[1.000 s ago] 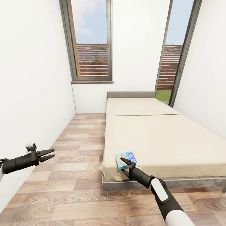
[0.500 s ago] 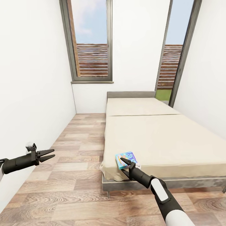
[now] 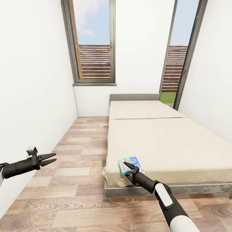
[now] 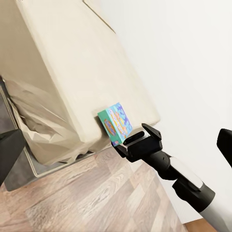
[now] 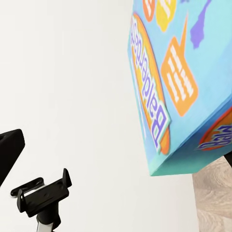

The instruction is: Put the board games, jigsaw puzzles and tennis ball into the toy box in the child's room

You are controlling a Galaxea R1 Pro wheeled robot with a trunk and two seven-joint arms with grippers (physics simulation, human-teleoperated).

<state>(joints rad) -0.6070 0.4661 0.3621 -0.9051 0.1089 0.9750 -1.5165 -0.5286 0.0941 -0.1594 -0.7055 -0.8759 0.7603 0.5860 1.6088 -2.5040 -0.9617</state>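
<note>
One board game (image 3: 129, 162), a small blue box with cartoon print, lies on the near left corner of the bed (image 3: 161, 138). My right gripper (image 3: 128, 169) is open right at that box, one finger over its near edge. In the right wrist view the board game (image 5: 183, 77) looms very close, nearer one finger than the other and not clamped. My left gripper (image 3: 51, 158) hangs open and empty over the floor, to the left of the bed. The left wrist view shows the board game (image 4: 116, 123) on the bed (image 4: 63, 63) corner with my right arm (image 4: 164, 164) reaching to it.
A wood-plank floor (image 3: 77, 141) runs between the left wall (image 3: 32, 96) and the bed. Two tall windows (image 3: 95, 42) stand in the far wall. The bed's grey frame (image 3: 193, 187) sits low near my right arm.
</note>
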